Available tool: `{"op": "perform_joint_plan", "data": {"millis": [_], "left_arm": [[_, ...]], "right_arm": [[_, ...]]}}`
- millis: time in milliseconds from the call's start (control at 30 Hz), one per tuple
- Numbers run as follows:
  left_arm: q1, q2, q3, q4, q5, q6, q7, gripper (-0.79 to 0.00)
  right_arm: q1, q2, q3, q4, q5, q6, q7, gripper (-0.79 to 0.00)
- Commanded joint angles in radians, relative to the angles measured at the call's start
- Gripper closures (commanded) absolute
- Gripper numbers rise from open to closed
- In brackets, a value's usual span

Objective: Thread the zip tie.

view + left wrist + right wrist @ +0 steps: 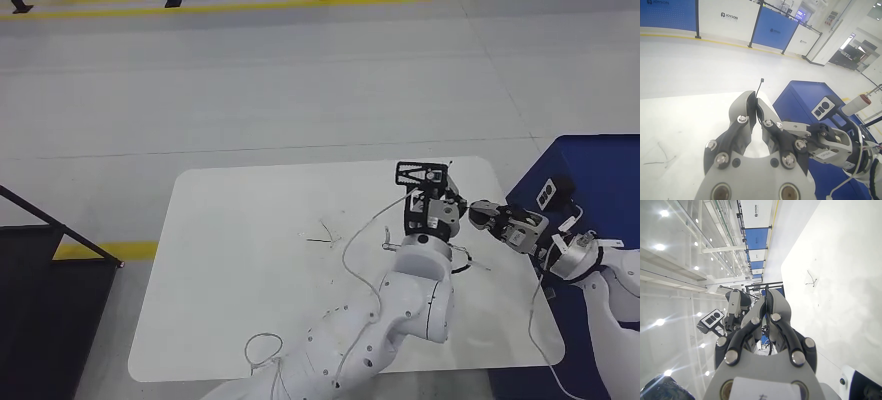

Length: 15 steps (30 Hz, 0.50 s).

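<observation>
Our left gripper (755,99) pinching the black zip tie (759,86), our right gripper (766,303) closed beside it, possibly on the tail

Printed matter in view.
(a) Well beyond the fingertips of the left gripper (755,98): a white partition panel (728,20) and a blue partition panel (775,32), each with a logo and a short wordmark. Farther off is a dark display (800,14) with lit lines too small to read.
(b) Just beside the left gripper, on the housing of the right gripper (766,298): a small white label (824,155) with one line of characters, seen upright, slightly tilted.
(c) Behind the right gripper's fingers, on its own body: a white sticker (764,389), its dark mark cut off at the edge.
</observation>
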Motion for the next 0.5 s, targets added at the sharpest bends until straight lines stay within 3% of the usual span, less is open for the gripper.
{"op": "perform_joint_plan", "data": {"millis": [0,467], "left_arm": [[-0.004,-0.007,0.002,0.018,0.011,-0.001,-0.001,0.0],[-0.003,-0.05,-0.023,0.072,0.024,-0.028,0.019,0.0]], "right_arm": [[0.0,0.0,0.0,0.0,0.0,0.0,0.0,0.0],[0.0,0.0,0.0,0.0,0.0,0.0,0.0,0.0]]}}
